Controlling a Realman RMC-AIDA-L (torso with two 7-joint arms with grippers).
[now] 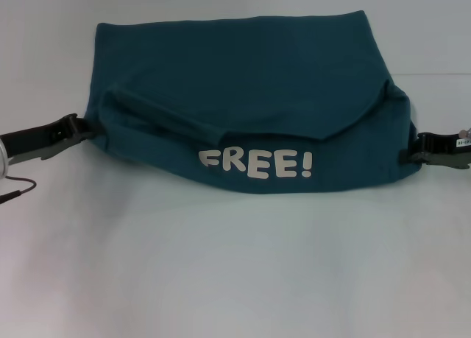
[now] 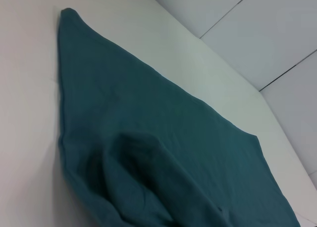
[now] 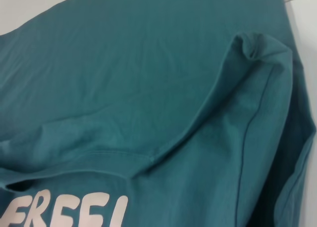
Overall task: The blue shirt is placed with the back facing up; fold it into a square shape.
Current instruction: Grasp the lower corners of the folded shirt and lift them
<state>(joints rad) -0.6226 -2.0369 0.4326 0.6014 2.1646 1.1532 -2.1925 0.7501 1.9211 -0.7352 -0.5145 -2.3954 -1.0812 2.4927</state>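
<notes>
Blue shirt [image 1: 243,80] half-folded on the table [image 1: 235,264] — "FREE!" showing. Left end effector [image 1: 87,129] and right end effector [image 1: 409,153] at opposite edges — grip state unclear.

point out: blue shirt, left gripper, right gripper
blue shirt [image 1: 243,65], head view: plain back panel.
left gripper [image 1: 79,127], head view: tip at the shirt's left edge.
right gripper [image 1: 409,149], head view: tip at the shirt's right edge.

The blue shirt [image 1: 243,80] is plain dark teal-blue, with white block letters "FREE!" [image 1: 255,163] at its 6 o'clock edge. The desk [image 1: 235,264] is plain white.
</notes>
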